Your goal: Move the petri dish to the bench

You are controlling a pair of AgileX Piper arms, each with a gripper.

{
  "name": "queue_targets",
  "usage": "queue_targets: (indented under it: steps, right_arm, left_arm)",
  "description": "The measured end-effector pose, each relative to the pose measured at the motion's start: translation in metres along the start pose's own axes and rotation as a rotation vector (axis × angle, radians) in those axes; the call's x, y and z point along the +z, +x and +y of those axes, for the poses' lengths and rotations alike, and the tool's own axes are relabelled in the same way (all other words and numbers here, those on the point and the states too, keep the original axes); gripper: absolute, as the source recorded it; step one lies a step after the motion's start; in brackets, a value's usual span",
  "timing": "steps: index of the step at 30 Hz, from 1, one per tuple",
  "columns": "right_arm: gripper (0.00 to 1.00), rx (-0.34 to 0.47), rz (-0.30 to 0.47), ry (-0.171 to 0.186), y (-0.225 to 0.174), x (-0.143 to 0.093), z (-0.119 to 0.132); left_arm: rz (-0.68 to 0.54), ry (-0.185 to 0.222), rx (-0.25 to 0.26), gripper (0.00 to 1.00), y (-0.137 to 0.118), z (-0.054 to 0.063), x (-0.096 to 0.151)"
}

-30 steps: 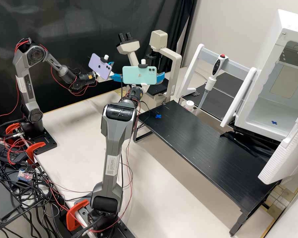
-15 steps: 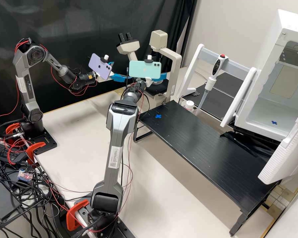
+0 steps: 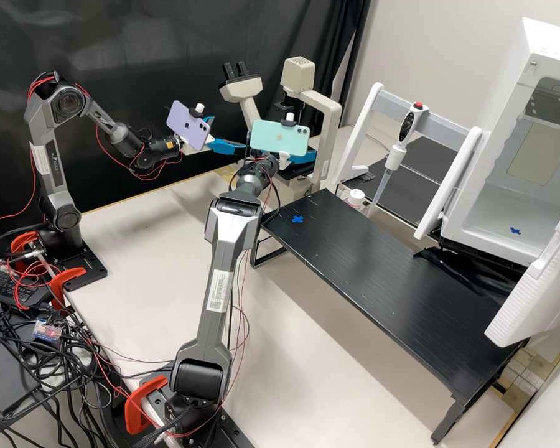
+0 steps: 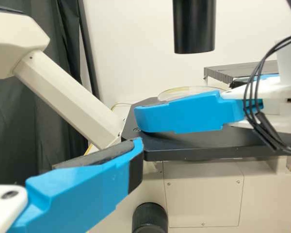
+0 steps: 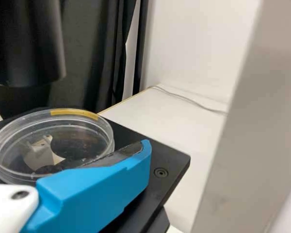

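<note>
One petri dish (image 5: 53, 143) is my business here, lying on the microscope's black stage (image 5: 172, 165), and I judge it to be light, stiff plastic, slick on its sides and apt to crack or skid if I squeeze hard. My right gripper (image 3: 302, 155) is spread, with a blue finger (image 5: 106, 187) alongside the dish; whether its dark pad touches the wall, I cannot tell. My left gripper (image 3: 227, 134) is held wide as well, with nothing between its fingers, off to the other side of the stage. I would take the dish low, by opposite sides of its round wall, since a grip on the rim alone might lift a loose lid and leave the base behind. The wall is clear and glossy, with a yellow strip (image 5: 75, 113) on the rim; the stage is flat and matt, with a small round fitting (image 5: 160, 172) sunk near its corner. Above hangs a smooth black cylinder (image 5: 26, 43), so I should draw the dish out level before raising it. Beyond, the black bench (image 3: 379, 274) has a finely grooved top and a rough-edged blue cross (image 3: 297, 219), which I take for the likely landing spot.
</note>
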Motion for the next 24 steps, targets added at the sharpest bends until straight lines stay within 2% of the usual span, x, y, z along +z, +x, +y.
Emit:
queue_targets:
  steps: [6, 13, 24]
  right_arm:
    - [0.00, -0.010, 0.000, 0.016, 0.000, 0.003, -0.003]
    - [0.00, -0.042, -0.011, 0.012, -0.002, 0.012, -0.014]
    - [0.00, -0.049, -0.022, 0.016, -0.005, 0.016, -0.016]
  left_arm:
    - [0.000, 0.000, 0.000, 1.00, 0.000, 0.000, 0.000]
    - [0.000, 0.000, 0.000, 1.00, 0.000, 0.000, 0.000]
    - [0.000, 0.000, 0.000, 1.00, 0.000, 0.000, 0.000]
